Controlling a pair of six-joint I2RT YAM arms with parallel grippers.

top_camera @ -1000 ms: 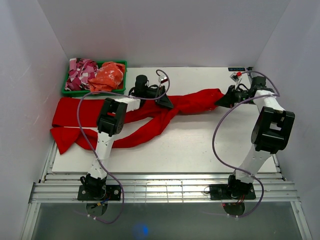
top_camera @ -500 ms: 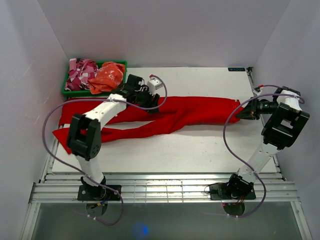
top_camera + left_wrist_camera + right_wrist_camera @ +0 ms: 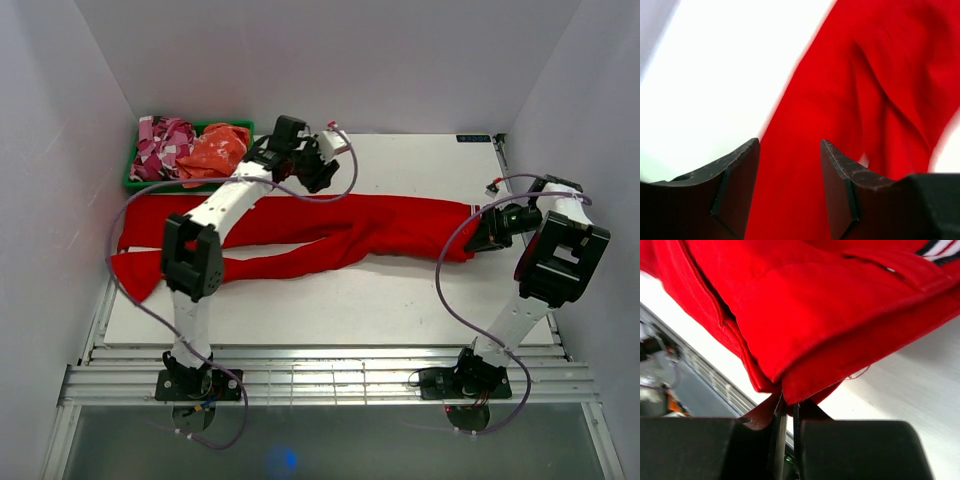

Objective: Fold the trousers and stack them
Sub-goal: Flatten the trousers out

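Note:
The red trousers (image 3: 330, 232) lie stretched across the white table (image 3: 400, 300), with both legs running left past the table's edge. My left gripper (image 3: 312, 178) hovers over their back edge near the middle. In the left wrist view it (image 3: 789, 150) is open, with the red cloth (image 3: 840, 100) below it and nothing between its fingers. My right gripper (image 3: 478, 236) is at the trousers' right end. In the right wrist view it (image 3: 787, 402) is shut on the folded edge of the red cloth (image 3: 805, 315), which is lifted slightly off the table.
A green basket (image 3: 133, 183) stands at the back left corner holding a pink-and-white patterned garment (image 3: 160, 142) and an orange one (image 3: 215, 152). White walls close in on both sides and the back. A metal rail frame (image 3: 330, 375) runs along the near edge.
The trousers were pulled to the right and straightened out. My left gripper opened, let go of the cloth and drew back towards the rear. The right gripper kept its hold.

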